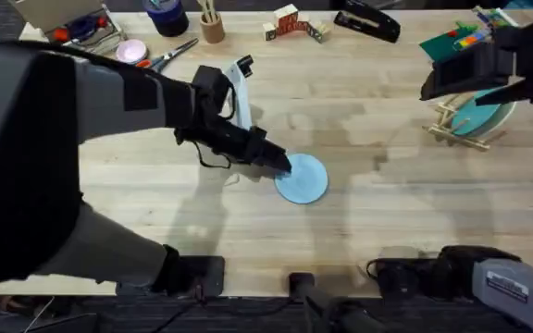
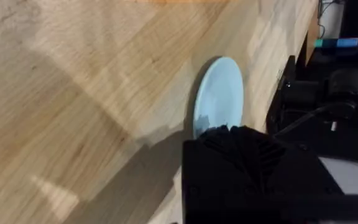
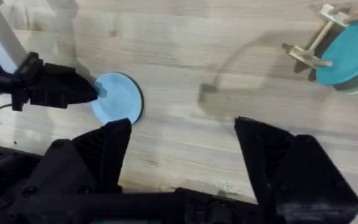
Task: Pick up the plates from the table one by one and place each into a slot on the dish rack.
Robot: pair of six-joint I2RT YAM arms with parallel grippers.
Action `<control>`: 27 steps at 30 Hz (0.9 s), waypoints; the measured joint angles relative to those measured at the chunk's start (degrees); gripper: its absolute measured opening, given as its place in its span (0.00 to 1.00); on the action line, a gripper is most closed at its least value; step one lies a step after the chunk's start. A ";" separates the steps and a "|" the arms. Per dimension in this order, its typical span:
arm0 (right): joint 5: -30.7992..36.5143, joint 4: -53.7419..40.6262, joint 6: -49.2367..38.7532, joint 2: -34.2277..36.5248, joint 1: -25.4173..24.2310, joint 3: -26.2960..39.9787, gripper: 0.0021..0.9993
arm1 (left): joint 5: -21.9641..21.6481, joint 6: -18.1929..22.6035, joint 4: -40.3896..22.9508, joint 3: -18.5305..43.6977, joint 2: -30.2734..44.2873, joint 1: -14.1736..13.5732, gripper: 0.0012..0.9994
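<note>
From my overhead feed, the left gripper (image 1: 283, 165) sits low at the middle of the table (image 1: 387, 213), its tip right at the far-left rim of the sky blue plate (image 1: 302, 178). The plate lies flat on the wood. I cannot tell whether the fingers are closed on the rim or merely touching it; the left wrist view puts the dark finger block in front of the plate's (image 2: 219, 96) edge and hides the contact.

Right wrist feed: the right gripper (image 3: 182, 146) hangs above the table with its two black fingers (image 3: 107, 146) spread wide, nothing between them. Below it I see the sky blue plate (image 3: 118, 98) with the left gripper (image 3: 92, 92) at its rim.

The teal plate (image 1: 485, 116) stands tilted on edge in the dish rack (image 1: 452, 129) at the far right of the table, partly behind the dark arm in the overhead feed. From the right wrist, the teal plate (image 3: 348, 55) leans among the rack's (image 3: 309, 50) thin dowels.

Far edge of the table: a small pink dish (image 1: 130, 51), scissors (image 1: 174, 54), a wooden cup (image 1: 213, 28), and a green baseplate with coloured bricks (image 1: 461, 39) behind the rack.
</note>
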 joint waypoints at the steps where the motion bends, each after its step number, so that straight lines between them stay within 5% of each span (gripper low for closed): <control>1: 0.00 0.00 0.00 0.00 0.00 0.00 1.00 | 0.00 0.07 0.00 0.00 0.24 -0.19 0.04; 27: 0.00 0.00 0.00 0.00 0.00 -0.01 1.00 | 4.17 -0.24 0.31 0.02 6.05 -0.59 0.04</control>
